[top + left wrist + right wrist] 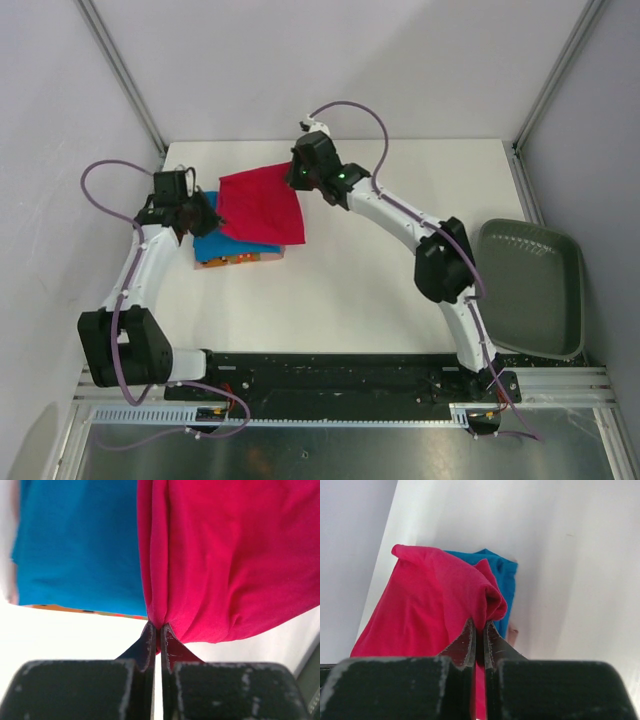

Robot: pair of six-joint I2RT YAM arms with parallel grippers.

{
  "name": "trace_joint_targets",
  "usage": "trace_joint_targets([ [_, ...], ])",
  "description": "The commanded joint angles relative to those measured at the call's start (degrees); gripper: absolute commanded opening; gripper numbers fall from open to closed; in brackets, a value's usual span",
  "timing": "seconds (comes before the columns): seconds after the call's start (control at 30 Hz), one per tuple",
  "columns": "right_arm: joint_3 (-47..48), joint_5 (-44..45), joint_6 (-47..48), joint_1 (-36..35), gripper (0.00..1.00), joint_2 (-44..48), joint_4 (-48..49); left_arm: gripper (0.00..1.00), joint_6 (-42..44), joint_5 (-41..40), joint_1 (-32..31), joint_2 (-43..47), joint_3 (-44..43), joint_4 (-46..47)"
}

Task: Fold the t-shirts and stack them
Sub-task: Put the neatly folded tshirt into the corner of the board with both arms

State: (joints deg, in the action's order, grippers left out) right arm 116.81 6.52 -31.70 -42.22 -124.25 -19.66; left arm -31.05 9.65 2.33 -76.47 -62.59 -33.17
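**Red tee pinched at both ends, over the stack**

My left pincer point(156, 630) is at the far left of the table point(400, 290). Its jaws are narrowed to a slit and clamped on a bunched edge of the red tee point(262, 205). Just beneath and to the near side lies the blue tee point(222, 245), spread flat. A strip of the orange tee point(240, 261) peeks out from under its near edge, so those two read to me as a stack begun.

The red tee stretches rightward from that grip as one broad panel, covering the far right part of the blue. From above I cannot tell whether its lower edge rests on the blue or hangs just clear.

At the panel's far right corner my right pincer point(480, 630) is likewise squeezed tight on a fold of red cloth, with the blue showing behind it. Well apart, at the right edge of the table, sits the grey bin point(530, 290), which has no part in this.

I judge the step in hand to be laying the red tee onto the pile. The next move calls for both arms to lower together and keep the cloth taut. The red edges should square with the blue below before either grip lets go, or the panel may slump into a heap.
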Motion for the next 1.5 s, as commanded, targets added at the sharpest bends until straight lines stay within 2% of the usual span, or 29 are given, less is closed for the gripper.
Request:
trace_joint_targets([
  [0.0,11.09,0.15,-0.83,-1.99,0.00,-5.08,-0.41,0.00,3.41,-1.84,4.37,1.76,-2.67,-0.59],
  [0.17,17.11,-0.07,-2.27,-3.17,0.00,-10.07,-0.77,0.00,4.68,-2.42,7.90,1.18,-2.71,-1.08],
  [0.57,19.68,0.64,-5.02,-4.17,0.00,-13.89,2.12,0.00,4.69,-3.06,11.65,-0.04,-3.22,-1.12],
  [1.47,21.66,0.17,-4.86,-3.40,0.00,-17.03,3.23,0.00,4.56,-1.51,14.11,-3.09,-3.61,-1.08],
])
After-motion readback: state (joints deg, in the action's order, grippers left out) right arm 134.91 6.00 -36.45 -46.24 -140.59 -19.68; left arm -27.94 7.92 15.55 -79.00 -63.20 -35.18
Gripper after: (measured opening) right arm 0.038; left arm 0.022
